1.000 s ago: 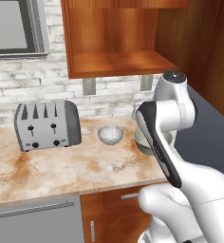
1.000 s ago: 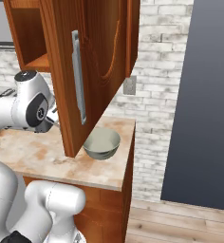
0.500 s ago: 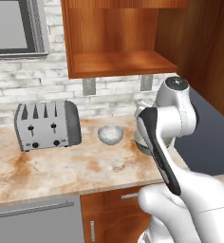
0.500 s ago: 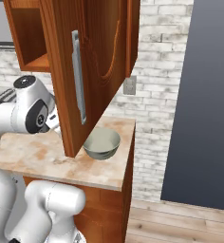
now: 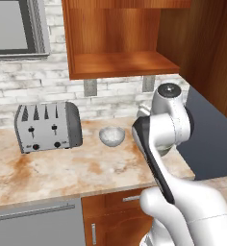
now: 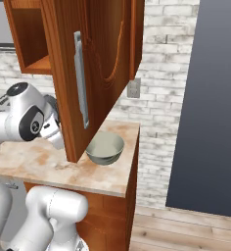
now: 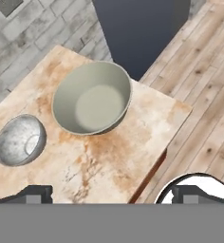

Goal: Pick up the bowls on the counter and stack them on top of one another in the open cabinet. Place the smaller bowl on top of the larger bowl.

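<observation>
The larger bowl (image 7: 92,104), wide and pale grey-green inside, sits on the counter (image 7: 109,159) near its right-hand corner. It also shows past the open cabinet door as the larger bowl (image 6: 105,148). The smaller bowl (image 7: 20,140), plain whitish-grey, rests beside it; from the left base it is the smaller bowl (image 5: 111,136) right of the toaster. My gripper (image 7: 112,194) hangs open above the counter, looking down on both bowls, with nothing between its fingers. The open cabinet (image 5: 118,65) is on the wall above, its shelf bare.
A silver toaster (image 5: 47,126) stands at the counter's left. The cabinet's open door (image 6: 88,73) juts out over the counter's right end. A dark panel (image 6: 210,98) and wooden floor (image 7: 204,71) lie beyond the counter's right edge.
My arm has dipped slightly and moved a little to the left, away from the counter's right end. Both bowls stay where they were, and the gripper stays open.
</observation>
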Available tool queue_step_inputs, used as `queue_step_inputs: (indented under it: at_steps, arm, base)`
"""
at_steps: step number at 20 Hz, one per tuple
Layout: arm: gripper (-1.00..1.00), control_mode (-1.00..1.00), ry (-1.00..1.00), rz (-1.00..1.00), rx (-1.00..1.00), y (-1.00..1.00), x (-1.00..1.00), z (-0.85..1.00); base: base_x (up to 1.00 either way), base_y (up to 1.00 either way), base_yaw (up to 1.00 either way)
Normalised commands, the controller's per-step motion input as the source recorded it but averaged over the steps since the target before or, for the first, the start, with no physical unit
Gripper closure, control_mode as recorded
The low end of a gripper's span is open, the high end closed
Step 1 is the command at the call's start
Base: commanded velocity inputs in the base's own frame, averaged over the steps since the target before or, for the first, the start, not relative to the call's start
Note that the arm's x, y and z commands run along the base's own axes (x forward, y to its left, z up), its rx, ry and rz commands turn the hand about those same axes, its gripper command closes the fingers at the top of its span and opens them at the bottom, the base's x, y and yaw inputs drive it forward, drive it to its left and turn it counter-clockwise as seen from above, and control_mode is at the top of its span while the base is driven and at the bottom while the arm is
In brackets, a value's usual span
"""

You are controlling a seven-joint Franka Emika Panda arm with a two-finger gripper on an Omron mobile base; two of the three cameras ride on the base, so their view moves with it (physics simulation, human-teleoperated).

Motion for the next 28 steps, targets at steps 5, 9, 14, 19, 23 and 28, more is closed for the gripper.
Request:
queue_step_inputs:
  at_steps: [5, 9, 14, 19, 23, 28]
  arm:
    - [-1.0, -1.0, -0.07, -0.13, 0.06, -0.07, -0.07, -0.02]
    - [-1.0, -1.0, -0.03, -0.09, 0.06, -0.25, -0.11, -0.04]
    - [-1.0, -1.0, -0.02, -0.06, 0.03, -0.24, -0.09, -0.04]
    - [-1.0, -1.0, 0.0, -0.06, 0.03, -0.24, -0.09, -0.11]
    - [-1.0, -1.0, 0.0, -0.03, 0.02, -0.22, -0.04, -0.12]
    - [-1.0, -1.0, -0.03, 0.0, 0.01, -0.12, -0.01, -0.17]
  base:
    - [0.0, 0.0, 0.0]
    - [0.0, 0.0, 0.0]
    - [0.0, 0.0, 0.0]
    - [0.0, 0.0, 0.0]
    - [0.0, 0.0, 0.0]
    - [0.0, 0.0, 0.0]
